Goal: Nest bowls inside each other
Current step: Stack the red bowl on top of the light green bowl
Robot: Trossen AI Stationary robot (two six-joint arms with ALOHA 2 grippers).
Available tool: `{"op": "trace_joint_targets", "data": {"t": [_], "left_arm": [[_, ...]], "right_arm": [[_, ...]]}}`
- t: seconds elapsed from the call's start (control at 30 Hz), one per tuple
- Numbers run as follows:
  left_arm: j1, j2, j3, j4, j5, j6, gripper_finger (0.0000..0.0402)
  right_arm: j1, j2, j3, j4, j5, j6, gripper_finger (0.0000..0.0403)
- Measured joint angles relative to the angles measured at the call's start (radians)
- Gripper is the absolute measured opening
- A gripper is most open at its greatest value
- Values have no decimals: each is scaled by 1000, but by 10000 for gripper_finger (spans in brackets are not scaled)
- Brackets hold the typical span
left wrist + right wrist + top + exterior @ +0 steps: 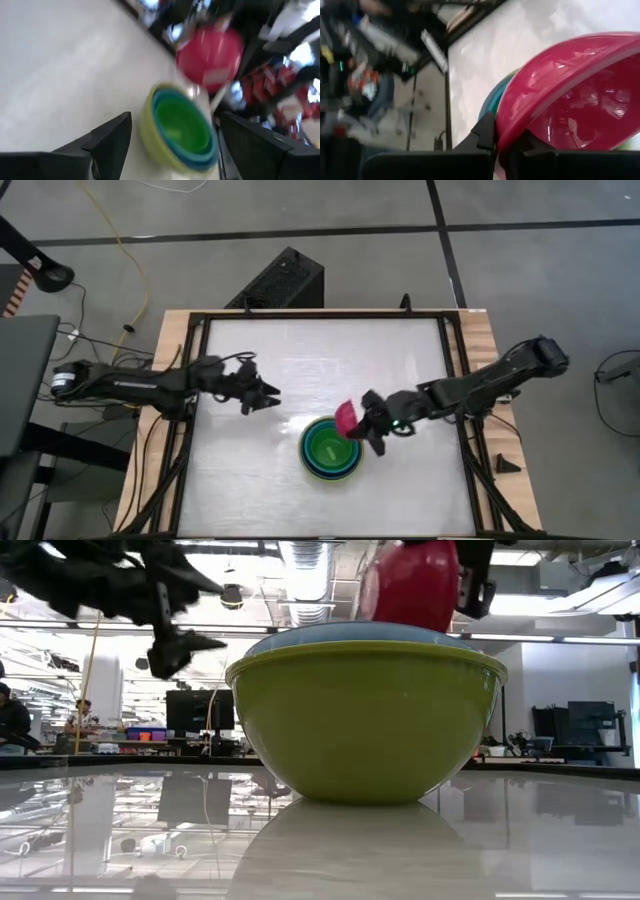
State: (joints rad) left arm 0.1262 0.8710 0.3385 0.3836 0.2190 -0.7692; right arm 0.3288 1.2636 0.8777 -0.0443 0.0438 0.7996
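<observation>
Near the table's middle stands a stack of bowls (pixel 331 448): the olive-green one (pixel 365 725) outermost, then light blue (pixel 365 633), teal (pixel 200 157) and lime-green (pixel 181 125). It rests on the olive bowl's base. The smallest magenta-red bowl (pixel 345 418) hangs tilted just above the stack's far rim, with my right gripper (pixel 362 425) shut on it. My left gripper (pixel 262 398) stands open to the left of the stack and above the table, holding nothing. The stack and the red bowl (pixel 210 55) lie ahead of its fingers. My right gripper pinches the magenta-red bowl's rim (pixel 502 142), one finger on the outer wall (pixel 485 132) and the other inside the hollow (pixel 535 147). The fingers come from the table's right, slanting down. The bowl is lifted clear and tipped on edge over the stack.
The white table top (pixel 260 480) has free room all around the stack, inside a dark frame (pixel 455 380). A small black wedge (pixel 507 464) lies on the wooden margin at the right. A black box (pixel 283 280) stands on the floor beyond the far edge.
</observation>
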Motion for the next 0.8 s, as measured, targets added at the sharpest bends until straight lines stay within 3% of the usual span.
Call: {"op": "trace_joint_targets", "data": {"t": [0.17, 0.37, 0.6, 0.8], "left_arm": [[-105, -159, -30, 9, -211, 50, 293], [-204, -264, -30, -22, -372, 82, 293], [-284, -285, -30, -89, -457, 70, 293], [-331, -282, -30, -91, -518, 69, 293]], "right_arm": [[6, 164, 174, -187, -94, -72, 35], [3, 342, 391, -432, -122, -197, 35], [-9, 521, 589, -553, -197, -267, 35], [13, 677, 749, -817, -184, -292, 35]]}}
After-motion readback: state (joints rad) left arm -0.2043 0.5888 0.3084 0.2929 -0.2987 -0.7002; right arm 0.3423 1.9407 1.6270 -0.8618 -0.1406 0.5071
